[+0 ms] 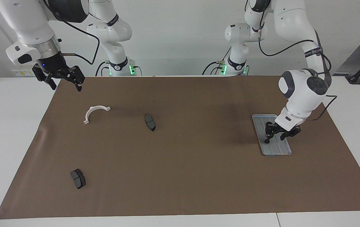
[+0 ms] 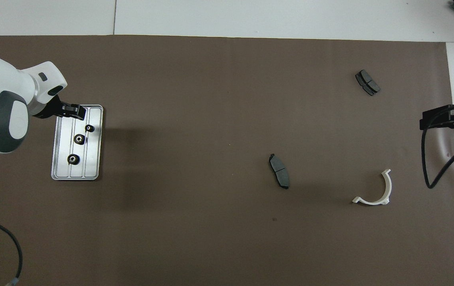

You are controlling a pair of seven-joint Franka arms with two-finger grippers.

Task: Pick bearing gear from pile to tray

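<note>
The silver ribbed tray (image 1: 277, 150) (image 2: 93, 151) lies toward the left arm's end of the brown mat. Three small black gears lie on it (image 2: 89, 128) (image 2: 79, 138) (image 2: 73, 159). In the facing view only one gear (image 1: 266, 141) shows; my left arm hides the others. My left gripper (image 1: 275, 138) (image 2: 72, 111) hangs just above the tray's farther end, fingers apart and empty. The rest of the pile is a white half-ring bracket (image 1: 95, 113) (image 2: 377, 190) and two dark grey pads (image 1: 150, 122) (image 1: 78, 178). My right gripper (image 1: 65, 82) (image 2: 423, 122) waits open, raised over the mat's edge.
The brown mat (image 1: 198, 176) covers most of the white table. One pad (image 2: 279, 171) lies near the mat's middle. The other pad (image 2: 367, 82) lies farther from the robots than the bracket. A black cable (image 2: 429, 167) hangs from the right arm.
</note>
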